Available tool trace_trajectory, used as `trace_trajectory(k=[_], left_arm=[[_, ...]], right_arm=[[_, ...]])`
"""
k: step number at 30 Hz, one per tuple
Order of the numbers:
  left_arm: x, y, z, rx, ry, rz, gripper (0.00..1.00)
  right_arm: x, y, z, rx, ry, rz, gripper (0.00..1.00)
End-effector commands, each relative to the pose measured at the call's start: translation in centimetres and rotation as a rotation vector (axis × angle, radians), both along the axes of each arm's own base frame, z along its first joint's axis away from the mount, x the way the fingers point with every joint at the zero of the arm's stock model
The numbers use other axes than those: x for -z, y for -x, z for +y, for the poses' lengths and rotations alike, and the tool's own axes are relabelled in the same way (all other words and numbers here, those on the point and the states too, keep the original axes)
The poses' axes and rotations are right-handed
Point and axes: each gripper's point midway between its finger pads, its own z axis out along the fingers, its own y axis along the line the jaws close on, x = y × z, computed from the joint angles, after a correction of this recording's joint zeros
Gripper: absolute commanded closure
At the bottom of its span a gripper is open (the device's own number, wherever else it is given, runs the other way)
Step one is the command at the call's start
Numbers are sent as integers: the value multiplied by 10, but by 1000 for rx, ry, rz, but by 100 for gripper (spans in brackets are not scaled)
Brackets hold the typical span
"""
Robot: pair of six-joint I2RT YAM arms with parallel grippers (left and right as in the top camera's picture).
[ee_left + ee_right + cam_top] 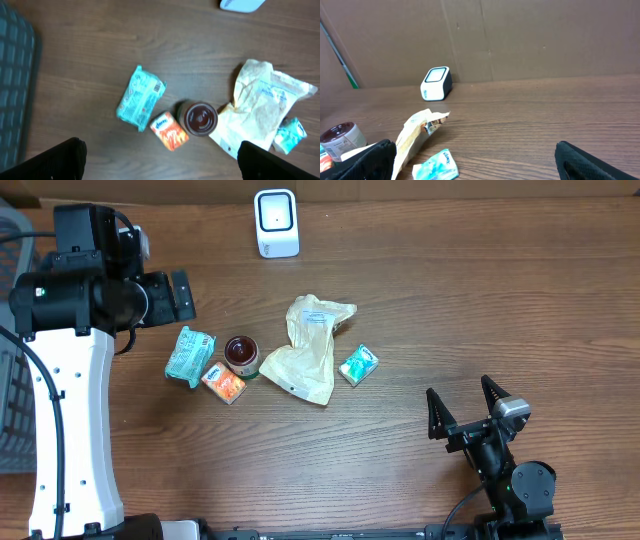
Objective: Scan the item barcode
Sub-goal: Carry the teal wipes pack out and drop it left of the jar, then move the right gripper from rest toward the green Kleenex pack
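Hard to make out first: from overhead the left gripper (183, 295) sits under its own bulky black wrist, so its fingers barely show. In the left wrist view only two dark fingertips (55, 160) poke in at the bottom corners, far apart with bare wood between them, so the jaws stand wide and hold nothing. The right gripper (465, 408) is held up above the near right of the table (500, 290), its two fingers splayed in a wide V, also empty. The scanner (276, 222), a small white block with a dark window, stands upright at the far edge, and the left wrist view cuts it off at the top. The goods lie in a loose cluster mid-table, well apart from both grippers. A teal packet (189, 355) lies flat with a barcode patch showing at one end in the left wrist view. Just beside it is an orange box (224, 383), which touches or nearly touches a dark-lidded jar (241, 354). A crumpled cream pouch (308, 348) lies against the jar, and its printing is too small to read. A small teal pack (358, 365) sits at the pouch's right edge; I cannot tell whether it is tucked under. The surface is dark wood-grain board. Brown cardboard sheets (520, 40) wall the far side. A grey basket (12, 380) is cut off at the left.
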Motion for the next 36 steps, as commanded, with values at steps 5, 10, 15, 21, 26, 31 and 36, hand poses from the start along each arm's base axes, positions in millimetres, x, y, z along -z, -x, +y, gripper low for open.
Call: trace_trajectory(k=[5, 10, 15, 21, 26, 31, 36], left_arm=[[-7, 13, -10, -16, 57, 19, 0], [-7, 14, -16, 0, 88, 21, 0], [-7, 14, -18, 112, 42, 17, 0], [-13, 2, -7, 96, -23, -36, 0], [-27, -20, 3, 71, -74, -138, 0], [-33, -27, 12, 44, -118, -171, 1], [-34, -29, 13, 38, -127, -180, 0]], right_arm=[[3, 0, 0, 1, 2, 1, 0], [3, 0, 0, 1, 1, 0, 0], [-21, 1, 3, -18, -14, -91, 0], [-43, 10, 3, -24, -38, -14, 0], [-78, 21, 1, -23, -24, 109, 0], [-111, 22, 6, -50, -12, 262, 0], [-132, 11, 27, -158, -21, 425, 0]])
